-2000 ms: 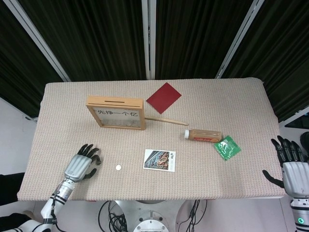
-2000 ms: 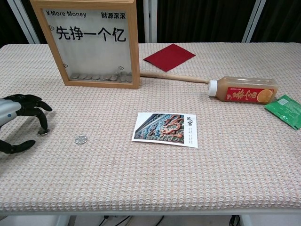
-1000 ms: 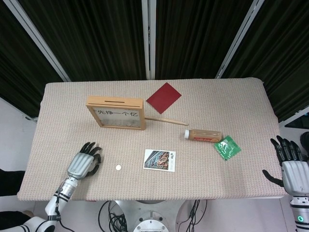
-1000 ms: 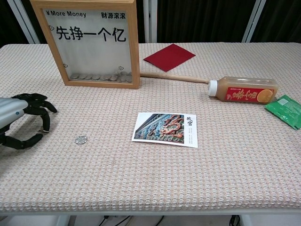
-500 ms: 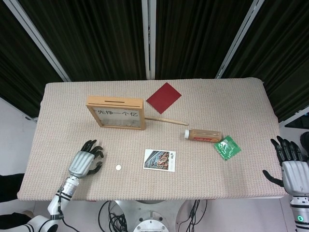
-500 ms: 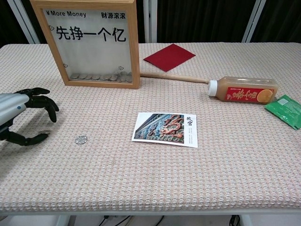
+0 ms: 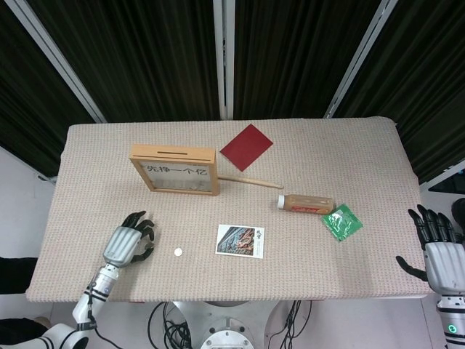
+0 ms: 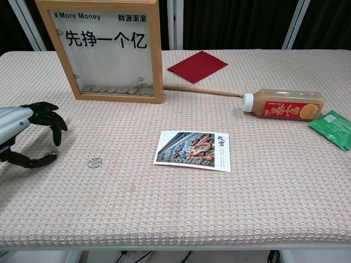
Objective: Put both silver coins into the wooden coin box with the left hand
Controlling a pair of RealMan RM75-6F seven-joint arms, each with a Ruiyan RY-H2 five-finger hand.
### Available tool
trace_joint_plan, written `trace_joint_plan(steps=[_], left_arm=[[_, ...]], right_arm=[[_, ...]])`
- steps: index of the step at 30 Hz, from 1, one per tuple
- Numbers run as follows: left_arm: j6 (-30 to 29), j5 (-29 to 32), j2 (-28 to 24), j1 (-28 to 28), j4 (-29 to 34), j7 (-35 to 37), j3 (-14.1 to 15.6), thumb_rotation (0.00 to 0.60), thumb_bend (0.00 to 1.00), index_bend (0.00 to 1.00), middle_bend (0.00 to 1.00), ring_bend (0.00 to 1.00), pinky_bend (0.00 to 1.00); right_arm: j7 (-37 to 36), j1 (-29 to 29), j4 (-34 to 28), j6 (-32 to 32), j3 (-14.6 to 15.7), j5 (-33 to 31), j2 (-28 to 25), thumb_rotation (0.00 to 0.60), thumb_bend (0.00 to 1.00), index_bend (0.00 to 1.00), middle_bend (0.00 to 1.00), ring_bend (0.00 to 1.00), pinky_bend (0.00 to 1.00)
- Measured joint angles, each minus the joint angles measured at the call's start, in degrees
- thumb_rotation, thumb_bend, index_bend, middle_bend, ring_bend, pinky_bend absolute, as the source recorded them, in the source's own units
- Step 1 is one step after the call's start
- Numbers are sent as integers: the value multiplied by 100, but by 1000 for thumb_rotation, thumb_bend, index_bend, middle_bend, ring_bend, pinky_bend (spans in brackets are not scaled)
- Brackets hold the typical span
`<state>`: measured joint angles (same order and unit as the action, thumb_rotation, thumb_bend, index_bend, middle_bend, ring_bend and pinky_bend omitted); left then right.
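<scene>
The left hand (image 8: 27, 134) is held above the table (image 7: 349, 156), fingers apart and empty. Just beside it, a silver coin (image 8: 94, 161) lies flat. The wooden coin box (image 8: 107, 49) stands upright behind. At the far right, the right hand (image 7: 438, 251) is spread, holding nothing.

Head view looks steeply down; chest view low, close; both share the table (image 7: 349, 153).

Woven-topped table (image 7: 349, 138), coin box (image 7: 175, 169), coin (image 8: 94, 161), postcard (image 8: 193, 150), bottle (image 8: 284, 104)
</scene>
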<state>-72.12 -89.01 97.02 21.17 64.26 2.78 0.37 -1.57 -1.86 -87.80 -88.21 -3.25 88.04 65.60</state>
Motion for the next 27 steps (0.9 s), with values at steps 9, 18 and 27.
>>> trace_joint_plan(steps=[9, 18, 27], left_arm=[[44, 27, 7, 23, 10, -6, -5, 600, 361, 535, 292, 79, 141], [84, 77, -14, 37, 73, -11, -24, 600, 417, 554, 295, 79, 141], [99, 175, -142, 28, 288, -12, -80, 600, 454, 566, 300, 79, 141]], right_arm=[[-42, -5, 27, 18, -4, -16, -5, 600, 92, 0, 0, 0, 0], [-66, -12, 15, 31, -15, -37, -28, 600, 92, 0, 0, 0, 0], [-86, -2, 2, -7, -18, -22, -42, 600, 92, 0, 0, 0, 0]])
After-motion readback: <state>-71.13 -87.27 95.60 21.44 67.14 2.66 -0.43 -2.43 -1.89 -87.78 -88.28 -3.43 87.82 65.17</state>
